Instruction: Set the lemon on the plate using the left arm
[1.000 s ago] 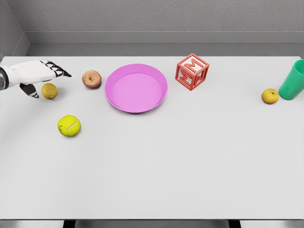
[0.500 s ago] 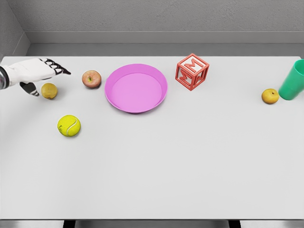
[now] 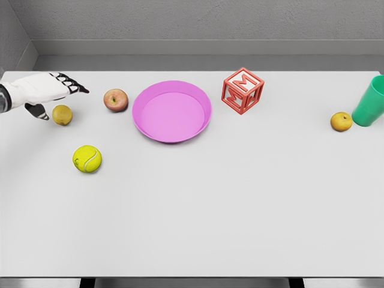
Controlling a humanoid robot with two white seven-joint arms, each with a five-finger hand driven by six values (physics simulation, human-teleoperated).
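Barely any motion since a second ago: left hand [image 3: 45, 91] drifted a touch up and left, lemon and everything else sits where it was.

Landmark = plate [image 3: 172, 111], pink, lying a little left of mid-bench, close to the far edge.

Largest to smallest:
- bench [image 3: 198, 210]: white, wide, near half bare.
- plate: shallow, raised rim, nothing in it.
- left hand: far left of plate, at the picture's left edge. Fingers spread and extended toward the plate, thumb hanging lower; holds nothing.
- green cup [image 3: 371, 101]: far right of plate, cut by the frame edge.
- red letter block [image 3: 242, 90]: just right of plate.
- tennis ball [image 3: 87, 158]: left of plate and nearer the camera.
- apple [image 3: 116, 99]: just left of plate, close to the rim but apart.
- orange fruit [image 3: 341, 121]: far right, just beside the cup.
- lemon [image 3: 62, 114]: well left of plate, beyond the apple, under the fingers and right next to the thumb tip; contact not clear.

Handling, my read: lemon is light, firm, smooth-skinned, rounded, so it will roll if nudged. Wrap it across the middle, thumb opposing fingers.

Obstruction: apple sits on the straight line from lemon to plate. Lift over it rather than slide. Tennis ball is off the path.

Right hand not visible.
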